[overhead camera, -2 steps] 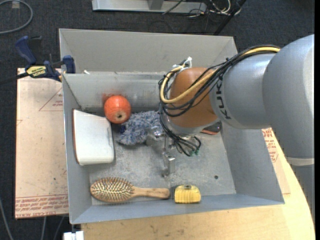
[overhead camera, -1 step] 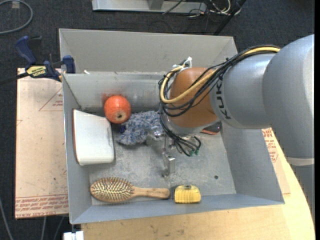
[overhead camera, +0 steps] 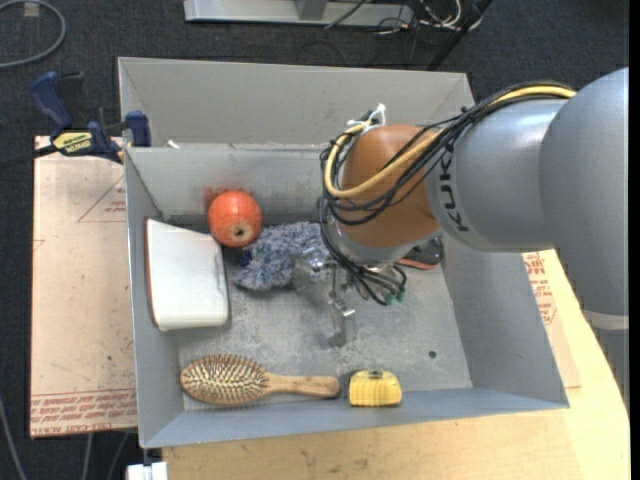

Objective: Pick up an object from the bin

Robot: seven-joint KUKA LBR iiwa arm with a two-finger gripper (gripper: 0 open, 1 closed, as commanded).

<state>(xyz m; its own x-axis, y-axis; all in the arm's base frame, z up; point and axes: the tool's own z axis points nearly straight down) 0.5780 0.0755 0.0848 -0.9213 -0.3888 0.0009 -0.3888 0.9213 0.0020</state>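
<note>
Grey metal, bare and scuffed, is all that lies under the hand (overhead camera: 340,326), which hangs low over the middle of the bin (overhead camera: 250,163) with nothing that I can see in it. Whether it is spread or pressed together I cannot tell from this angle. No thing is singled out yet, so the coming move turns on what lies closest. Nearest is a crumpled blue-grey cloth (overhead camera: 280,256), just up and to the left of the hand as the camera sees it, near but apart. Past the cloth on much the same line sits a round red fruit (overhead camera: 235,218), at the cloth's far edge and close to the back wall. Farther left, well apart from the hand, a white block (overhead camera: 185,273) lies flat by the left wall. On the other side, below the hand and slightly right, a small yellow thing (overhead camera: 375,389) sits close to the near wall. Just beside it is the handle end of a wooden brush (overhead camera: 255,380), whose long axis runs left to right along that wall, with the bristled head away to the lower left. I judge the cloth the shortest reach, though being soft it may bunch or drag. The yellow thing is as near, but the wall beside it could crowd the hand. Only the cloth stands between the hand and the red fruit.
</note>
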